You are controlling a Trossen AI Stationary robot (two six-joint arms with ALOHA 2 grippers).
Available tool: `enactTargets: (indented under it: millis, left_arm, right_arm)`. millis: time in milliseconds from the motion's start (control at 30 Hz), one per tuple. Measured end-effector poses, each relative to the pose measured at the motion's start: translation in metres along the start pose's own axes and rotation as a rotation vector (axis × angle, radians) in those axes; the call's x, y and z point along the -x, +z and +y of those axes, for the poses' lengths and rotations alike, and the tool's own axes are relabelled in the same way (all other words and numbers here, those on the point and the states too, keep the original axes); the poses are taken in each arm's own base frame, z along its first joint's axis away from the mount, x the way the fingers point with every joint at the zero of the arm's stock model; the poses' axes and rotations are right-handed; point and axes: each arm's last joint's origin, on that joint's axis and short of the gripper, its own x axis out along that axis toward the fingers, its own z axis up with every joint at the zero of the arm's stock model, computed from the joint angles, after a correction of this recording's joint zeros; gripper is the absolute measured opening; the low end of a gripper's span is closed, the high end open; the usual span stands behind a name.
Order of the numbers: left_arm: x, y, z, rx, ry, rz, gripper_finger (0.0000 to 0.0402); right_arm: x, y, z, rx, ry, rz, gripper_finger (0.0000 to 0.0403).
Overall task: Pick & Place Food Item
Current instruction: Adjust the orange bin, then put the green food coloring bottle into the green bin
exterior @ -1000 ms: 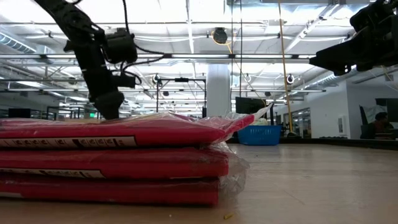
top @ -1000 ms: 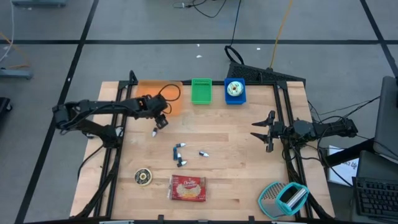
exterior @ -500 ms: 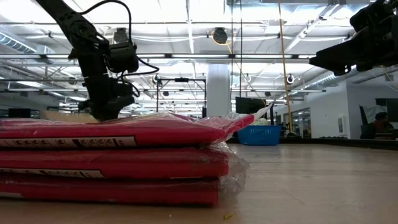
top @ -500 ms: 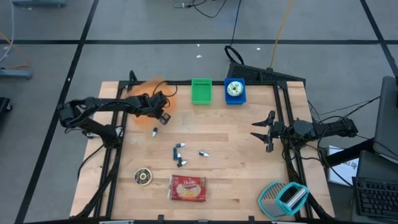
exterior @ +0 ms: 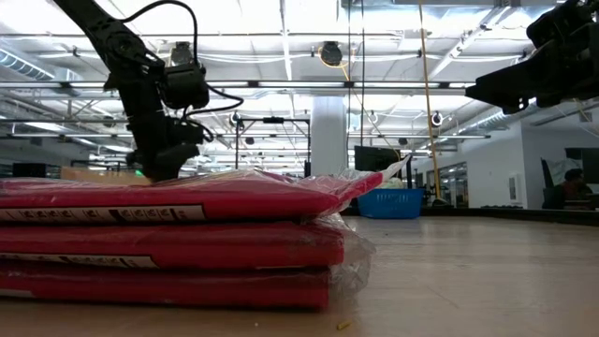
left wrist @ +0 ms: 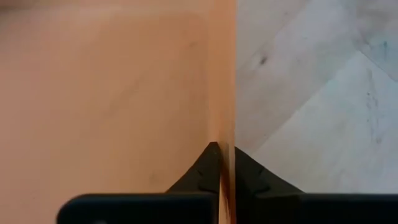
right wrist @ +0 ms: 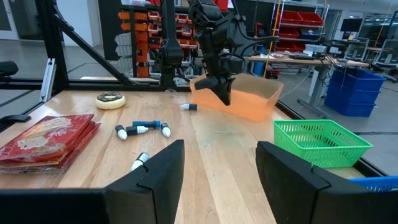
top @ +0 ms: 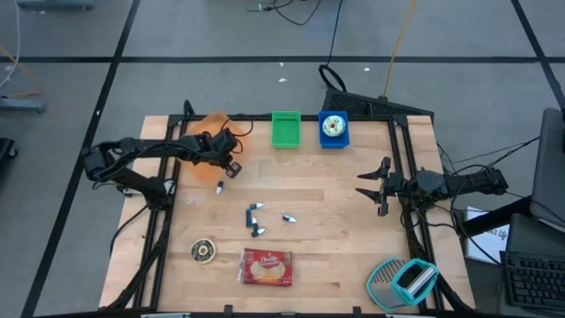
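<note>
Pinching the near wall of the orange bin [top: 214,134], the left pincer [top: 218,159] is closed tight on that thin rim at the far-left corner of the bench [top: 335,230]. The red snack packet [top: 267,268] lies flat well toward the near edge, its long side running left to right, nearly straight toward the near side from that pincer. The right pincer [top: 371,186] waits partly open and empty on the right, about as far from the packet as the left one.
</note>
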Motion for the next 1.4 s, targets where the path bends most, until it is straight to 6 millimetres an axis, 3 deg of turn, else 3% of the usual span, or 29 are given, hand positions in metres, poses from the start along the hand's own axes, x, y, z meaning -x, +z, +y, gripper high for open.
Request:
enactTargets:
  millis: [300, 567, 700, 900, 1100, 1267, 1400]
  left_arm:
    - [0.001, 0.014, -0.005, -0.007, -0.092, -0.138, 0.0011]
    - [0.0, 0.014, -0.003, -0.045, -0.081, -0.135, 0.001]
    - [0.001, 0.015, -0.002, -0.054, -0.058, -0.149, 0.0048]
    - [0.001, 0.015, -0.001, -0.01, 0.045, -0.165, 0.0144]
    - [0.001, 0.015, -0.003, -0.055, 0.004, -0.162, 0.0221]
    - [0.005, 0.016, -0.015, -0.17, -0.04, -0.179, 0.0246]
    - [0.02, 0.031, -0.029, -0.199, 0.009, -0.238, 0.0247]
  right_arm:
    - [0.0, 0.0, 0.0, 0.0, 0.0, 0.0, 0.0187]
    - [0.0, 0.0, 0.0, 0.0, 0.0, 0.0, 0.0187]
    - [0.0, 0.0, 0.0, 0.0, 0.0, 0.0, 0.0187]
    - [0.0, 0.0, 0.0, 0.0, 0.0, 0.0, 0.0187]
    - [0.0, 0.0, 0.0, 0.0, 0.0, 0.0, 0.0187]
    - [0.0, 0.0, 0.0, 0.0, 0.0, 0.0, 0.0187]
    - [0.0, 0.0, 0.0, 0.0, 0.0, 0.0, 0.0187]
